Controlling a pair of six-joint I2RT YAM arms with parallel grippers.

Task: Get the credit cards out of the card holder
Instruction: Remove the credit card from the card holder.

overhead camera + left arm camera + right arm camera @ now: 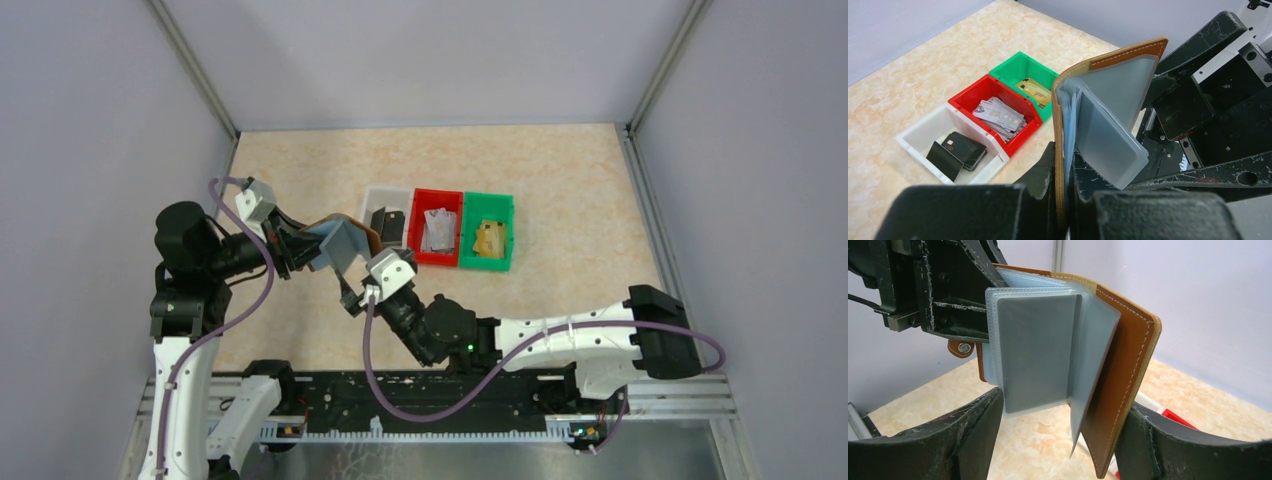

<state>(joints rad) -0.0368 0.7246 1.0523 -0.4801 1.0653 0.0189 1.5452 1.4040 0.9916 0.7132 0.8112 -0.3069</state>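
A: While your left gripper is clamped tight on the brown cover of the card holder, how wide is your other one?

B: Your right gripper stands wide, one finger on either side of the holder's lower end. Whether they touch it, I cannot tell.

A: And where is the holder?

B: Up off the table, between your two grippers, left of the white bin. It is open, with its clear sleeves fanned toward your right gripper and its long side upright in the right wrist view.
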